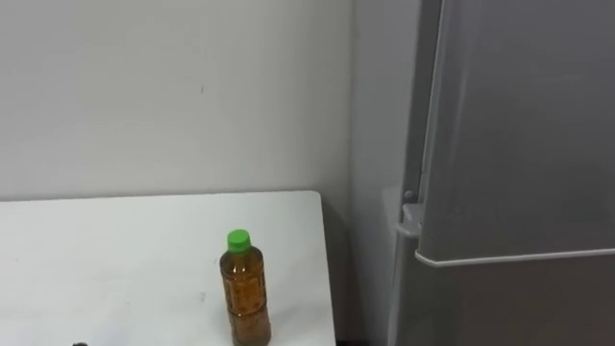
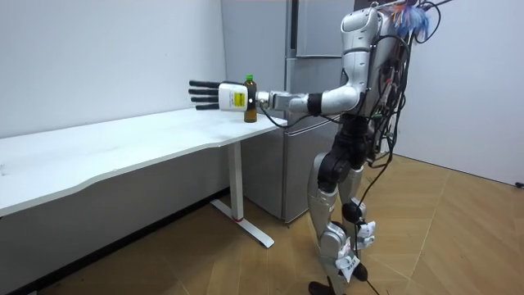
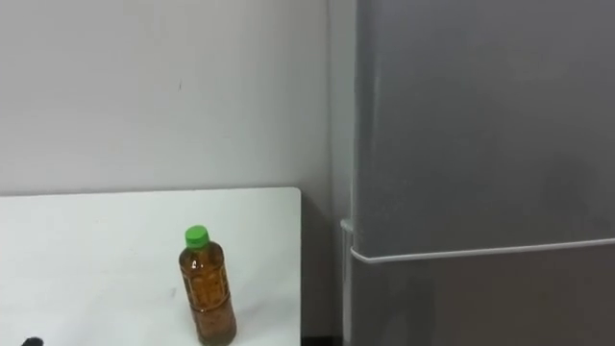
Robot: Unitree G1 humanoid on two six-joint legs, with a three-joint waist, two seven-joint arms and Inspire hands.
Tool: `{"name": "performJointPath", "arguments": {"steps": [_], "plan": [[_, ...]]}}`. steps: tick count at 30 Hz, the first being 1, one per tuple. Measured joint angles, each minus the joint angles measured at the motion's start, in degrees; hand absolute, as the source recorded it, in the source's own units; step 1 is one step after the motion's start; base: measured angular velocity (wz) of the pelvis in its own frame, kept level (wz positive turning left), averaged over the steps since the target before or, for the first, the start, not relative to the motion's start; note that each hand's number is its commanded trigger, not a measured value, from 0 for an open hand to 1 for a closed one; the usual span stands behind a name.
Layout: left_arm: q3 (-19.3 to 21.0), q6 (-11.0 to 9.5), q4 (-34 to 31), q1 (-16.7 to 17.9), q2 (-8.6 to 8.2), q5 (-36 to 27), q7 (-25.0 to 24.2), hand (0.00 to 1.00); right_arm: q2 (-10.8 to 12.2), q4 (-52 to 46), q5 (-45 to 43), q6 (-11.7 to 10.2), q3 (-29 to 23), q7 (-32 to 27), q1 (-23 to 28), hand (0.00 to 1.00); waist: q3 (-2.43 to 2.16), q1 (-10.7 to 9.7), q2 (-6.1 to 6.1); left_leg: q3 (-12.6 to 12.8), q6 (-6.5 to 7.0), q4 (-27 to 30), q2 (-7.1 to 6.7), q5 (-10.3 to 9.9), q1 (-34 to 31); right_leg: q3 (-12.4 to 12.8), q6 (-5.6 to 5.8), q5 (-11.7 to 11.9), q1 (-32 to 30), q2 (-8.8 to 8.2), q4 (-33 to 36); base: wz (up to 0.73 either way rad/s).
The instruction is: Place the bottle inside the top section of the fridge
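Pale wall [image 1: 173,86] at 12 o'clock in the left eye view. Below it, from 9 down to 6 o'clock, white table [image 1: 115,240]. Near the table's 3 o'clock edge, upright, the bottle [image 1: 245,293], amber-filled and green-capped. At 3 o'clock, beside the table's end, grey fridge [image 1: 519,144], closed, with the seam between upper and lower doors low at 4 o'clock. At the very bottom edge, toward 8 o'clock from the bottle, a small dark tip [image 1: 79,343], possibly a fingertip, too little of it to be sure; apart from the bottle.

Same layout in the right eye view: bottle upright at 7 o'clock, fridge across 3 o'clock, dark tip at the lower left corner.

Room view next. Stands on wooden floor [image 2: 458,238] at the table's end, with the fridge just beyond. Holds the left arm out level over the tabletop toward 9 o'clock. Left hand [image 2: 221,96] flat, fingers [image 2: 199,90] straight and slightly spread, curled round nothing. Bottle upright near the table's corner, at 3 o'clock of that hand, close by the wrist; touching or not, cannot tell.
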Motion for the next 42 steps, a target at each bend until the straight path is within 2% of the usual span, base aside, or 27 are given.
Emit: {"name": "performJointPath", "arguments": {"steps": [3, 4, 5, 6, 9, 11, 13, 17, 20, 22, 25, 28, 31, 36, 38, 42], "plan": [[-0.04, 0.0, -4.26, -0.27, 0.06, -0.2, -0.58, 0.0, 0.02, -0.11, 0.01, 0.2, 0.09, -0.1, 0.01, 0.0, -0.05, -0.41, -0.17, -0.23, 0.0, 0.02, -0.04, 0.0, -0.08, -0.32, 0.0, 0.0, 0.34, -0.04, -0.02, 0.07], [-0.04, 0.0, -4.98, -0.52, 0.06, -0.21, -1.0, 0.0, 0.03, -0.11, -0.01, 0.25, 0.13, -0.15, -0.14, 0.0, 0.1, -0.79, -0.41, -0.25, 0.0, 0.02, -0.05, 0.0, -0.03, -0.39, 0.0, -0.01, 0.53, -0.05, -0.02, 0.07], [-0.04, 0.0, -5.39, -0.58, 0.06, -0.2, -1.17, 0.0, 0.04, -0.11, 0.03, 0.26, 0.21, -0.15, -0.26, 0.0, 0.06, -1.07, -0.23, -0.25, -0.01, 0.04, -0.05, 0.01, 0.07, -0.39, 0.0, -0.01, 0.63, -0.04, -0.03, 0.04], [-0.26, 0.01, -6.04, -0.93, 0.05, -0.2, -1.42, 0.0, 0.06, -0.1, 0.12, 0.26, 0.51, -0.21, -0.4, 0.0, 0.45, -1.47, -0.62, -0.27, -0.01, 0.04, -0.04, 0.01, 0.47, -0.42, -0.01, -0.02, 0.85, -0.04, -0.1, 0.0], [-0.58, 0.29, -9.18, -2.27, 0.03, -0.57, -2.86, 0.0, 0.28, -0.27, 0.08, 0.3, 0.51, -0.09, -0.65, 0.0, 0.41, -2.16, -0.53, -0.26, -0.01, 0.07, -0.04, 0.01, 0.46, -0.45, -0.03, -0.09, 0.84, -0.04, -0.12, 0.0], [-1.22, 0.29, -11.7, -3.19, 0.18, -0.57, -4.1, 0.0, 0.27, 0.03, -0.01, 0.35, 0.51, -0.02, -1.41, 0.0, 0.57, -2.67, -0.76, -0.27, -0.01, 0.07, -0.06, 0.01, 0.38, -0.48, -0.03, -0.09, 0.79, -0.07, -0.14, 0.0], [-2.51, 0.3, -13.03, -5.13, 0.38, -1.28, -6.67, 0.0, 0.28, 0.32, -0.21, 0.52, 0.56, 0.1, -2.06, 0.0, 0.59, -3.18, -0.84, -0.27, 0.0, 0.07, -0.09, 0.01, 0.18, -0.46, -0.02, -0.08, 0.74, -0.1, -0.08, 0.0], [-5.53, 0.62, -17.09, -6.24, 0.51, -5.13, -11.25, 0.0, 0.27, 0.34, -0.16, 0.59, 0.58, 0.52, -2.57, 0.0, 0.54, -4.27, -0.82, -0.34, 0.0, 0.1, -0.09, 0.01, 0.28, -0.2, -0.02, -0.08, 0.68, -0.06, -0.06, 0.0], [-8.07, 1.34, -18.42, -8.25, 0.49, -5.52, -14.91, 0.0, 0.19, 1.13, -0.29, 0.65, 0.52, 0.61, -2.84, 0.0, 0.44, -4.98, -0.55, -0.26, 0.0, 0.12, -0.09, 0.02, 0.25, 0.09, -0.02, -0.08, 0.42, -0.03, 0.08, -0.05], [-9.48, 2.56, -18.9, -9.41, 0.48, -5.43, -17.76, 0.0, 0.19, 1.41, -0.38, 0.66, 0.49, 0.83, -3.01, 0.0, 0.3, -5.92, -0.32, -0.22, 0.0, 0.14, -0.04, 0.02, 0.15, 0.04, -0.03, -0.08, 0.29, 0.01, 0.11, 0.0], [-10.32, 4.33, -20.21, -11.98, 0.48, -5.4, -21.69, 0.0, 0.28, 1.58, -0.54, 0.78, 0.34, 1.5, -3.88, 0.0, 0.25, -7.45, -0.27, -0.18, 0.0, 0.47, -0.05, 0.02, -0.53, -0.03, -0.04, -0.08, -0.18, -0.07, 0.07, 0.0], [-10.66, 5.01, -20.47, -15.19, 0.48, -5.4, -25.3, 0.0, 0.26, 2.15, -1.66, 0.83, 0.34, 1.77, -4.69, 0.0, 0.22, -8.08, -0.21, -0.08, 0.0, 0.65, -0.06, 0.02, -0.43, 0.2, -0.04, -0.08, -0.12, -0.08, 0.04, -0.03], [-12.05, 5.22, -20.48, -17.06, 0.45, -6.8, -27.7, 0.0, 0.23, 2.41, -2.07, 1.23, 0.07, 1.74, -4.86, 0.0, 0.12, -9.07, -0.06, 0.22, 0.0, 0.65, -0.07, 0.02, -0.36, 0.42, -0.04, -0.07, -0.09, -0.09, 0.05, -0.01], [-16.02, 7.74, -21.95, -17.47, 0.26, -11.88, -30.32, 0.0, 0.16, 2.39, -1.74, 1.58, 0.17, 1.59, -5.08, 0.0, 0.0, -9.57, 0.26, 0.27, 0.0, 0.66, -0.06, 0.02, -0.4, 0.94, -0.04, -0.07, -0.19, 0.02, -0.02, -0.01], [-17.14, 7.82, -23.05, -17.83, 0.26, -12.38, -30.96, 0.0, 0.16, 2.71, -1.82, 1.6, 0.56, 1.65, -5.7, 0.0, 0.01, -10.19, 0.26, 0.27, 0.0, 0.69, -0.05, 0.02, -0.42, 0.94, -0.04, -0.07, -0.19, 0.03, -0.02, 0.0], [-19.22, 8.31, -23.21, -21.0, 0.24, -12.86, -32.75, 0.0, 0.12, 4.45, -1.93, 1.62, 0.68, 1.67, -7.22, 0.0, 0.12, -11.13, 0.16, 0.27, 0.0, 0.77, -0.05, 0.02, -0.39, 1.09, -0.04, -0.07, -0.16, 0.04, -0.02, -0.01]]}}
